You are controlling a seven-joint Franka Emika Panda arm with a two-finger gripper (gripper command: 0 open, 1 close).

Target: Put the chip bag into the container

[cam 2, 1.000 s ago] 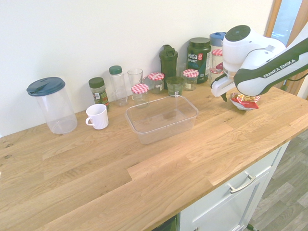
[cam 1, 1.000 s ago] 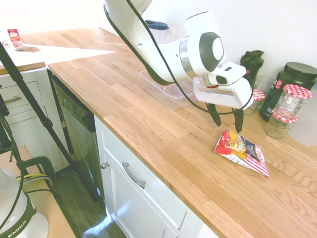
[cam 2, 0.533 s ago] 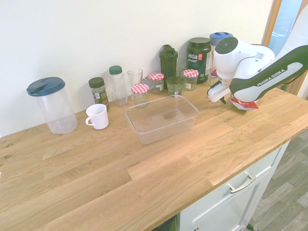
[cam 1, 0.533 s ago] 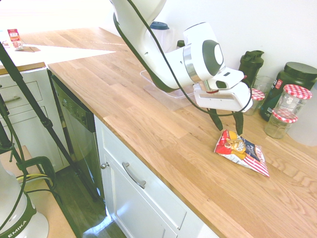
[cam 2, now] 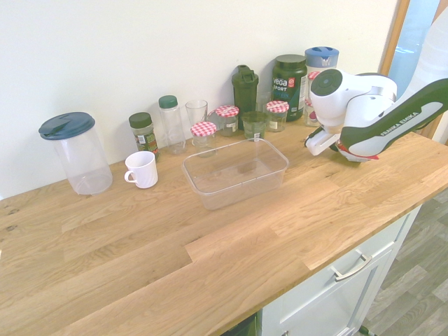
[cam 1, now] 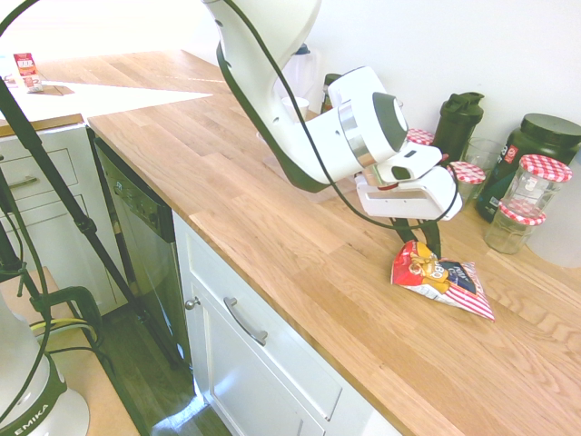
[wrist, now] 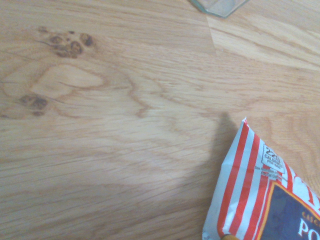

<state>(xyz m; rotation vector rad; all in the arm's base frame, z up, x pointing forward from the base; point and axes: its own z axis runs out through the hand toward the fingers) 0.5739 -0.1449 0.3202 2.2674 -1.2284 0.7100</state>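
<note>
**Gripper lowered over chip bag on wooden counter**

From the left: a lidded pitcher [cam 2: 75,152], a white mug [cam 2: 143,169], the clear container [cam 2: 236,171], jars behind it. Right, the gripper [cam 1: 416,243] straddles the chip bag's [cam 1: 442,282] near end, fingers parted, bag flat on the counter [cam 2: 210,245], apart from the container.

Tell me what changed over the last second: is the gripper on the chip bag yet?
The gripper has dropped to the chip bag, its fingers now straddling the near end, and the bag has shifted slightly. A firm grasp isn't visible. The container and jars haven't moved.
</note>
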